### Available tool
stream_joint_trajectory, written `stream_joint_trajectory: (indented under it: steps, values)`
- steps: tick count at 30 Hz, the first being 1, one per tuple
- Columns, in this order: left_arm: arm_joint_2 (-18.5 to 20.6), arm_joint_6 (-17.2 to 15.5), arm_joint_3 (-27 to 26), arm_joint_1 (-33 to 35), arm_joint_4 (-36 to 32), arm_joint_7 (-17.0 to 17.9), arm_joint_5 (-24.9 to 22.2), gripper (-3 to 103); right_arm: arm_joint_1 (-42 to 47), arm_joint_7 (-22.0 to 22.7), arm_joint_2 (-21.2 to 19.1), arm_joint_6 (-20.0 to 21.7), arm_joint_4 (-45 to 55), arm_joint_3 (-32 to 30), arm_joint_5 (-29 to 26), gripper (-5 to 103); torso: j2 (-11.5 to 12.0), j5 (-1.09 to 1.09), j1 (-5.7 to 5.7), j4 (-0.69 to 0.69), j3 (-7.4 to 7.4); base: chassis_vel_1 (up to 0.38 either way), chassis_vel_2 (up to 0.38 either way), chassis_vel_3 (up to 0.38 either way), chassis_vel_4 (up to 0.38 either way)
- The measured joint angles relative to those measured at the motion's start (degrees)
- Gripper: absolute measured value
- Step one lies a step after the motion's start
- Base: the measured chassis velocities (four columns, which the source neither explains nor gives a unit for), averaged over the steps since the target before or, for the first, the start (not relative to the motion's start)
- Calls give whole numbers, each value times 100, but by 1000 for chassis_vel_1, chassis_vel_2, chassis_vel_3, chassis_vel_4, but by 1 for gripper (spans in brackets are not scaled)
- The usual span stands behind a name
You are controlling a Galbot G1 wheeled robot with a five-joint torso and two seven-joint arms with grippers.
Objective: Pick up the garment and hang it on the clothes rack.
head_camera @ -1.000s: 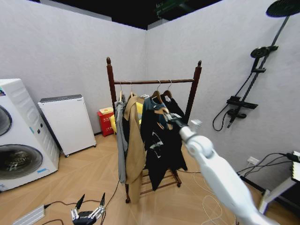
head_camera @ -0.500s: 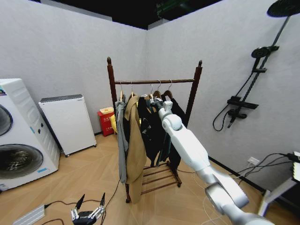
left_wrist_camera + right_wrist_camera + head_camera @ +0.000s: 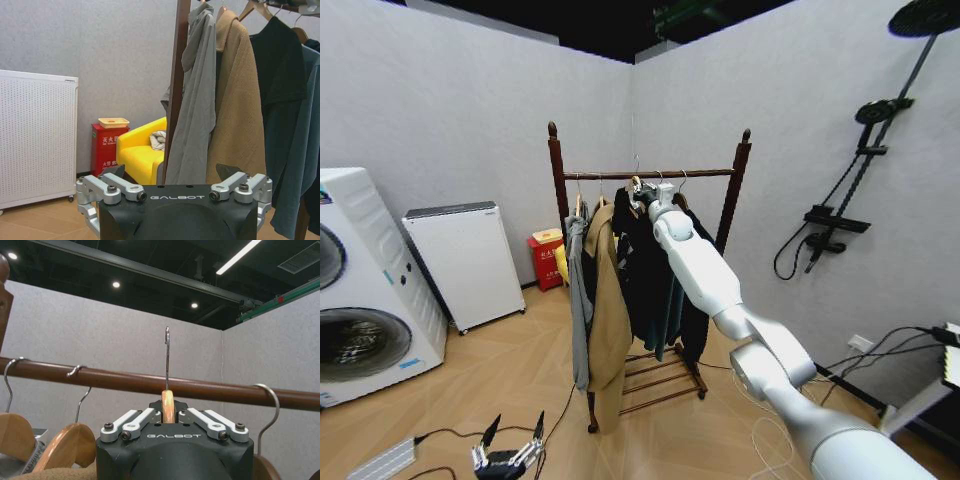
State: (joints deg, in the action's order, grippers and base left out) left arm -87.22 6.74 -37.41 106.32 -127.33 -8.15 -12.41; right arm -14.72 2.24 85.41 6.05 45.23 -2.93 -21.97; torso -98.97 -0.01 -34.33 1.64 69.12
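Your right tool point(image 3: 168, 416) is clamped on the garment's point(image 3: 645, 265) hanger point(image 3: 168, 406), hook raised at the rack point(image 3: 650, 174) rail. Left tool point(image 3: 507, 455) hangs low, fingers apart.

garment point(image 3: 642, 270) black | clothes rack point(image 3: 557, 178) red-brown | coat point(image 3: 607, 300) tan

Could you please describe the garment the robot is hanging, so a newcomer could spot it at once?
Find the clothes rack in the room's corner. Near its rail's middle, the right gripper grips the garment, black, on a wooden hanger. Unlike its neighbours' hooks, its hook rises above the rail.
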Motion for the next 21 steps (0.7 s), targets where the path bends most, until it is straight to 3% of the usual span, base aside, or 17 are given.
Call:
stream_joint_trajectory:
  steps: [10,21]
  values:
    - [0,0,0,0,0,0,0,100,-329,-153,466,-198,-1028,-362,464,9,0,0,0,0,0,0,0,0,0]
    - [0,0,0,0,0,0,0,100,-245,-189,315,-53,-1130,-522,327,9,0,2,0,1,-1,0,0,0,0]
